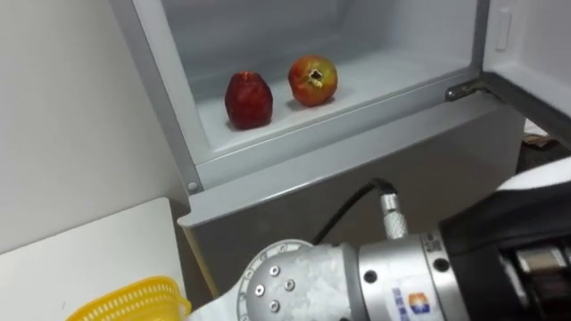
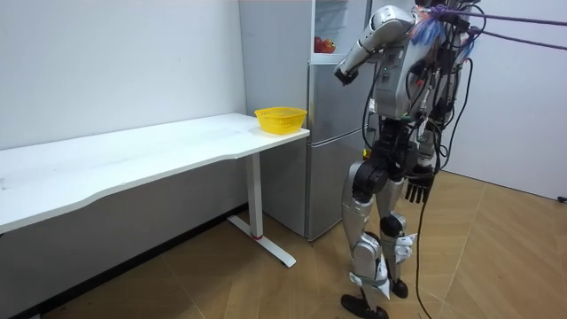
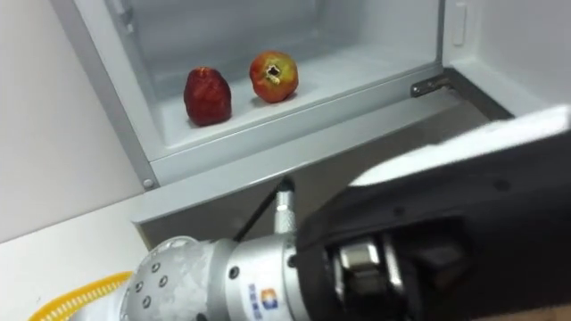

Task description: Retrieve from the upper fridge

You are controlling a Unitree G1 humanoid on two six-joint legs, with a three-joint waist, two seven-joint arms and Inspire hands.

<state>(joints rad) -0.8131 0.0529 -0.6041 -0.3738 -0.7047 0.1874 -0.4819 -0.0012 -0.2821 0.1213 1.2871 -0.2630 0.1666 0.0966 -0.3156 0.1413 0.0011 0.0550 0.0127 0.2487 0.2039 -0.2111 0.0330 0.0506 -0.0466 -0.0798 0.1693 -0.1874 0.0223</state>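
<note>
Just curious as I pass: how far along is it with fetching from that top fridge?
Done: the upper fridge stands open, with the robot before it. In hand: its left hand is raised toward the compartment. Still to do: the dark red fruit and the red-yellow fruit both lie on the shelf, untouched; the right hand hangs open, holding nothing.

Eye views close above fridge [image 1: 357, 156], room view afar

2 fruits [image 1: 248, 100] [image 1: 312, 80], 1 basket [image 1: 134, 301], 1 fridge [image 1: 357, 152].
</note>
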